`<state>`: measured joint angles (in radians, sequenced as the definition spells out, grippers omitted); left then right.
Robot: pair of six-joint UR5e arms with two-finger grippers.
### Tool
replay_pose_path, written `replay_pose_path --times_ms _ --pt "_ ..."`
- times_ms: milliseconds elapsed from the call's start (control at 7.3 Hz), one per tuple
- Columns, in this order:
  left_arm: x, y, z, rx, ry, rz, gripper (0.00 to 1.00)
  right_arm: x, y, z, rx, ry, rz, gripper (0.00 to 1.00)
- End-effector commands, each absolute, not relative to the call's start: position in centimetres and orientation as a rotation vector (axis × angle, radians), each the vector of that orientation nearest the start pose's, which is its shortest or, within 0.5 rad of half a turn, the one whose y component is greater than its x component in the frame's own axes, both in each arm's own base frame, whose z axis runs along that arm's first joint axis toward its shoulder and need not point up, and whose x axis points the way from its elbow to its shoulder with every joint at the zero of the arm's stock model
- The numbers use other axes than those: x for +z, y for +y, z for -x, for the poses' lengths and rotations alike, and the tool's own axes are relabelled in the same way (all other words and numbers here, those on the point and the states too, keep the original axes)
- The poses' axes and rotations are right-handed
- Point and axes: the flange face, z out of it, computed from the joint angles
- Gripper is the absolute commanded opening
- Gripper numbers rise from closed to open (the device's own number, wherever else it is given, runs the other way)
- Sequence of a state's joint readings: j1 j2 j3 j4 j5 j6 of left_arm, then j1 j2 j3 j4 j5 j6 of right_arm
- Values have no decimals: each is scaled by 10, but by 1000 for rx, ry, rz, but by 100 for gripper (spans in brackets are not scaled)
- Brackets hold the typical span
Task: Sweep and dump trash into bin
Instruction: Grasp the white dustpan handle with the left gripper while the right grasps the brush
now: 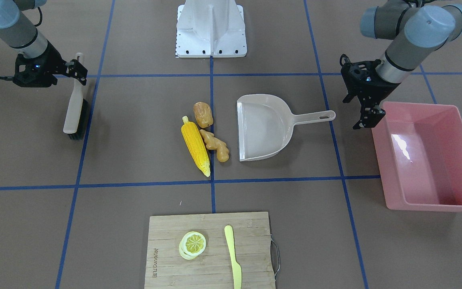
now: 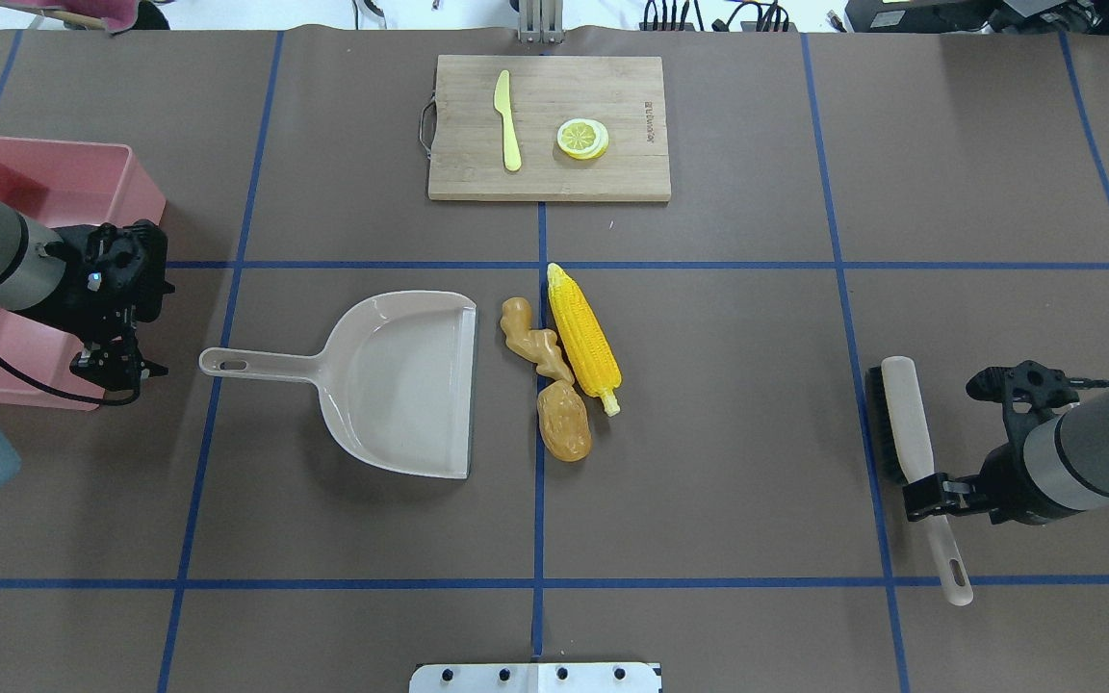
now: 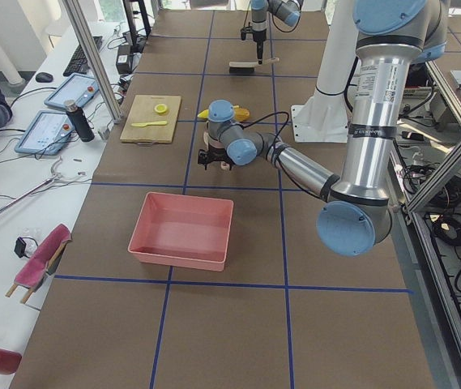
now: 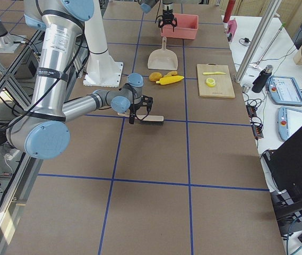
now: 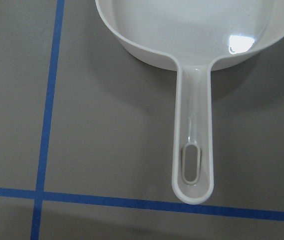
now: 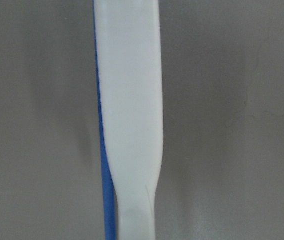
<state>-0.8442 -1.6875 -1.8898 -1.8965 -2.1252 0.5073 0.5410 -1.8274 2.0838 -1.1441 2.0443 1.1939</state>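
Corn cob [image 2: 585, 342], potato [image 2: 564, 433], ginger root [image 2: 535, 348] beside the open mouth of the dustpan [image 2: 400, 385], left gripper [image 2: 116, 371] spread off its handle end, near the pink bin [image 2: 44, 183], right gripper [image 2: 936, 491] astride the brush [image 2: 906, 414], grip unclear.

1. The yellow corn cob [image 2: 585, 340] is laid flat near the middle of the table [image 2: 757, 433], its pointed tip turned away from the robot.
2. The knobbly tan ginger root [image 2: 535, 351] is laid close along the cob's side, on the robot's left of it.
3. The brown oval potato [image 2: 563, 421] is set at the ginger's near end, just beside the cob's stalk end.
4. The bin [image 1: 435, 168], a glossy pink rectangular tub with sloped walls, is stood upright at the robot's left end of the table, well apart from the trash.
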Motion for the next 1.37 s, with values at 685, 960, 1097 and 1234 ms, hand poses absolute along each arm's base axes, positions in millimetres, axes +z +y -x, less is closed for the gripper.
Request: replay_pose_path --times_ms 685,960,1097,1234 --pt "383 -441 -377 1384 737 -717 97 479 -267 315 -29 -790 103 69" --pt "396 -445 -383 1381 738 -693 97 476 -269 317 -29 -797 99 52" --pt "394 -444 -383 1382 740 -696 97 478 -265 321 -41 -790 97 51" --pt "391 -447 -386 1382 741 -699 97 477 -266 320 -38 -792 95 19"
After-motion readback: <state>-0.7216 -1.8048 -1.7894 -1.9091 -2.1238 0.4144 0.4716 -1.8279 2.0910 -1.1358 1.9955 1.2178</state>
